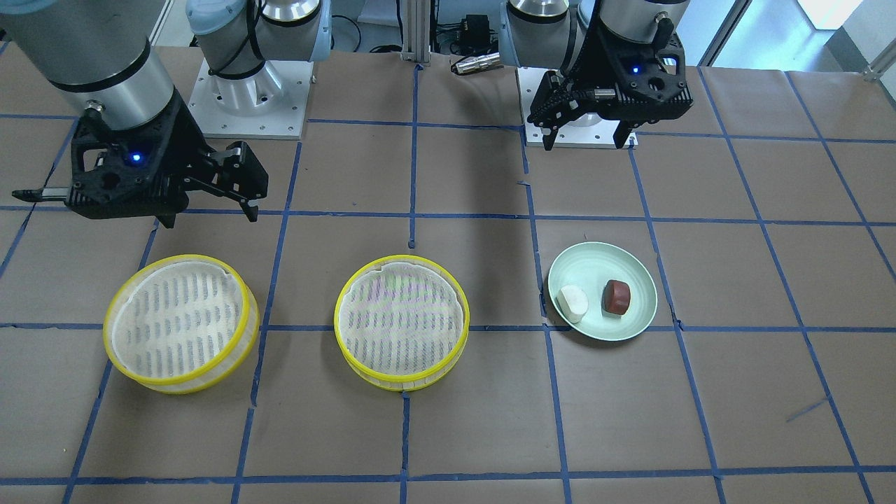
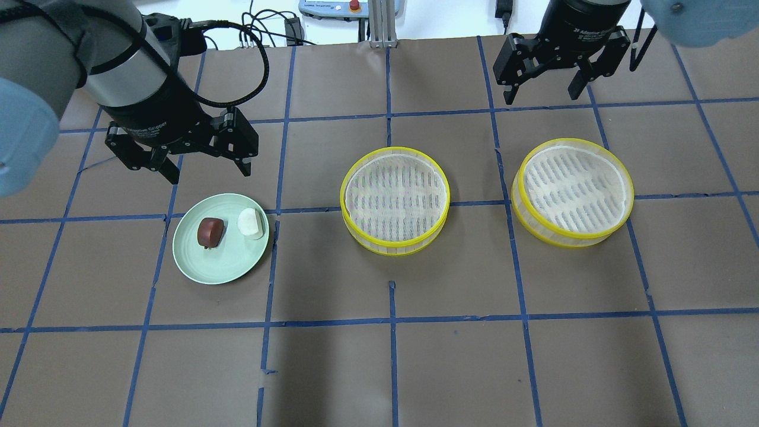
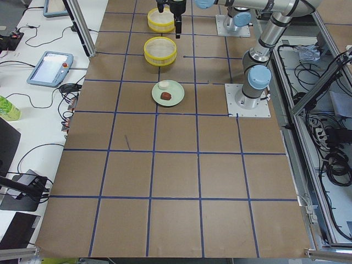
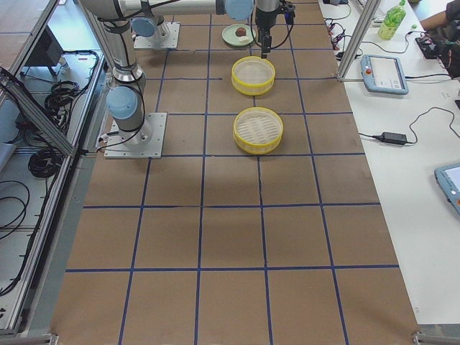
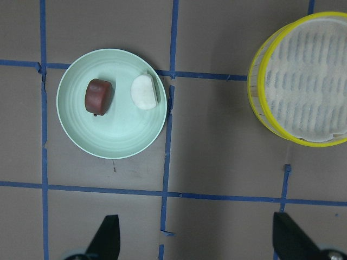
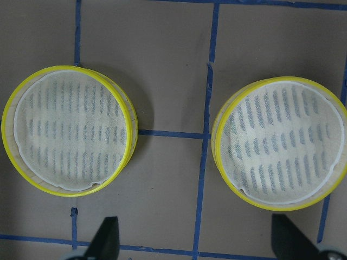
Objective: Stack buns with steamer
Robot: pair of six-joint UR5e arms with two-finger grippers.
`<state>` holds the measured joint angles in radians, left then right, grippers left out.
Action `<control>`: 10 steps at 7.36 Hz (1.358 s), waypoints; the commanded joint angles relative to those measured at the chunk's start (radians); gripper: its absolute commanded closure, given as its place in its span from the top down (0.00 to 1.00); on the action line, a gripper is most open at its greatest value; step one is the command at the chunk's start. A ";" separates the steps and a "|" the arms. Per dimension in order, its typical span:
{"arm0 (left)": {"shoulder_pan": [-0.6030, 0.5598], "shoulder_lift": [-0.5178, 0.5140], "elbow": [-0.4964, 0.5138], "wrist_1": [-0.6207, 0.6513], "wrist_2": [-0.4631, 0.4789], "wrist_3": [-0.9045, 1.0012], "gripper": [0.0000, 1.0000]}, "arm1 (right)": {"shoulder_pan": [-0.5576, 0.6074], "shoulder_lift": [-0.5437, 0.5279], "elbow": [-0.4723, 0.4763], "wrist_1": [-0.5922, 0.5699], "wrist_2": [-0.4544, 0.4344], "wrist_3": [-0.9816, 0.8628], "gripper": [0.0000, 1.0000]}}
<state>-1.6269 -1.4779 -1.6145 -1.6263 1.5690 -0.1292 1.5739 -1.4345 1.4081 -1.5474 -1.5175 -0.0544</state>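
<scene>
A white bun and a reddish-brown bun lie on a pale green plate at the table's left; the left wrist view shows both, white and reddish-brown. Two yellow-rimmed steamer trays stand beside it, one in the middle and one on the right. My left gripper is open and empty, high above the table behind the plate. My right gripper is open and empty, high behind the right tray.
Brown paper with a blue tape grid covers the table. The two arm bases stand at the robot's edge. Tablets, cables and a green bottle lie on the side benches off the table.
</scene>
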 commanded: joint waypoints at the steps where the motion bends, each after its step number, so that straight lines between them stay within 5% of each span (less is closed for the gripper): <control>1: 0.001 -0.001 -0.001 -0.001 0.000 0.006 1.00 | -0.031 -0.020 0.006 0.026 -0.007 0.008 1.00; 4: 0.016 -0.051 -0.074 0.127 -0.004 0.003 1.00 | -0.017 -0.021 0.011 0.035 -0.004 0.011 1.00; 7: 0.134 -0.220 -0.256 0.405 0.018 0.007 1.00 | -0.017 -0.021 0.038 0.024 0.011 0.010 1.00; 10: 0.136 -0.375 -0.314 0.548 0.071 -0.001 0.99 | -0.015 -0.014 0.049 -0.008 -0.003 -0.001 1.00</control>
<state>-1.4929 -1.8059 -1.9057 -1.1142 1.6397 -0.1286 1.5573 -1.4544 1.4478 -1.5298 -1.5134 -0.0480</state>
